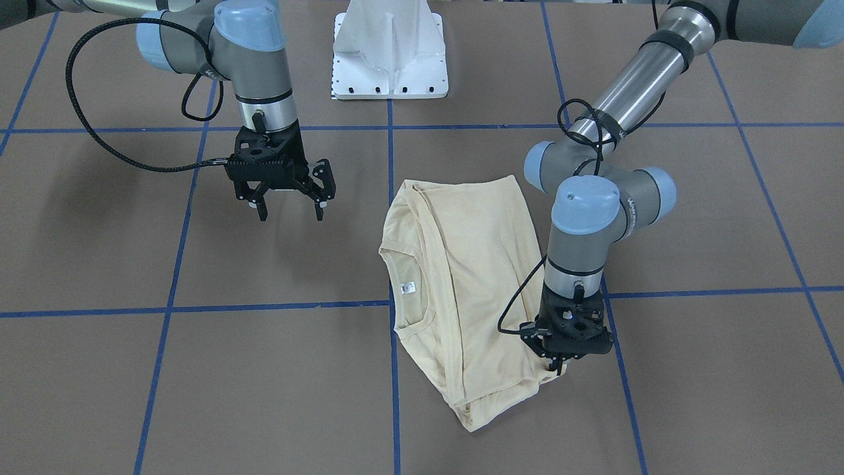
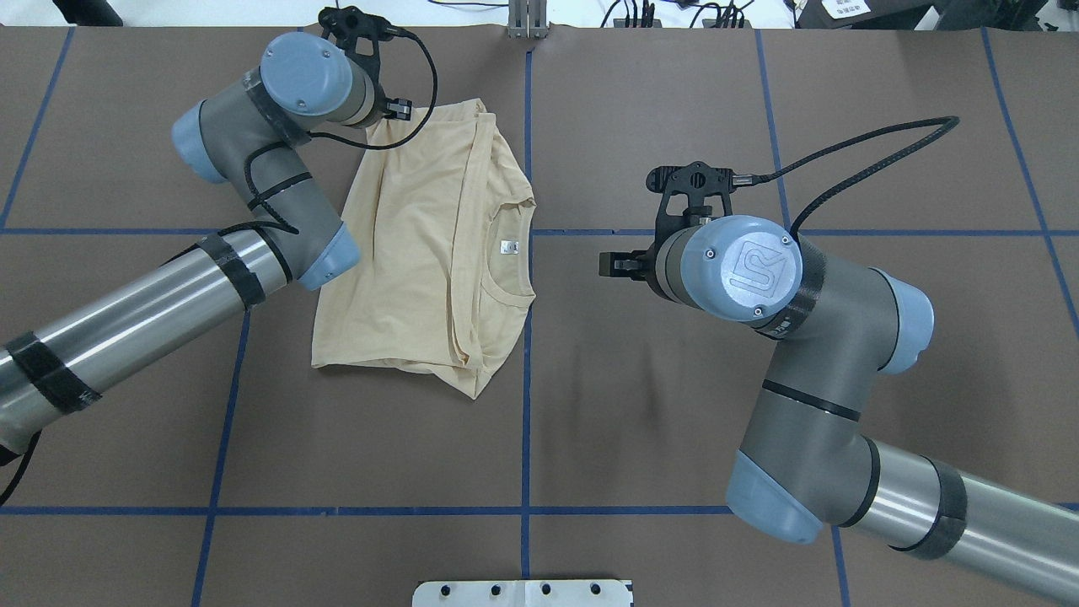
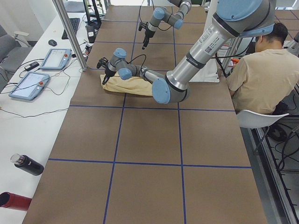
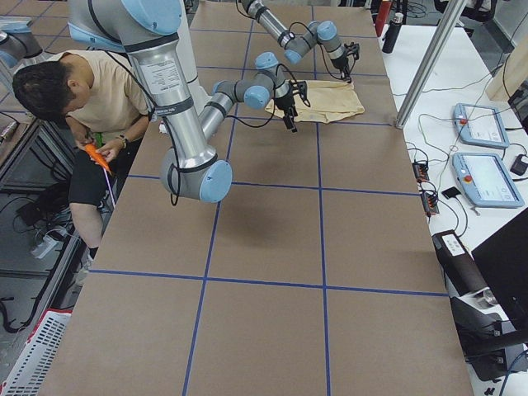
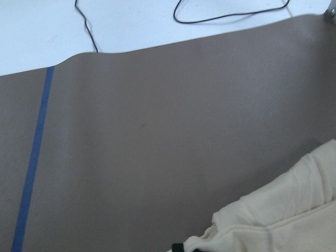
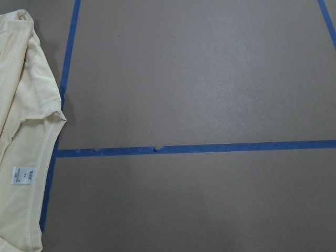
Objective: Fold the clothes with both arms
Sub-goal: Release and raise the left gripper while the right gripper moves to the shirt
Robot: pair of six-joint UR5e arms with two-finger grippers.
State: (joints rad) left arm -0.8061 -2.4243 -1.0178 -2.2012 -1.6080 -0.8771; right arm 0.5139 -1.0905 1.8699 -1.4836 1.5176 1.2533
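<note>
Exterior front-facing view is showing me the shirt lying folded on the worktop; I am judging it light, limp and saggy, best pinched at a hem corner or shoulder seam. The right hand is hovering with fingers apart, while the left hand is sitting at a shirt corner, clamped or not I cannot tell. The collar tag is showing print too small to read.

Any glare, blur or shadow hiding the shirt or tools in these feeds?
Front-facing view: even light, shirt sharp, only a soft shadow beside the open right tool. Overhead view: highlight streaks on the left arm's steel tube. Left wrist view: slightly soft, white surface beyond the mat washed out.
</note>
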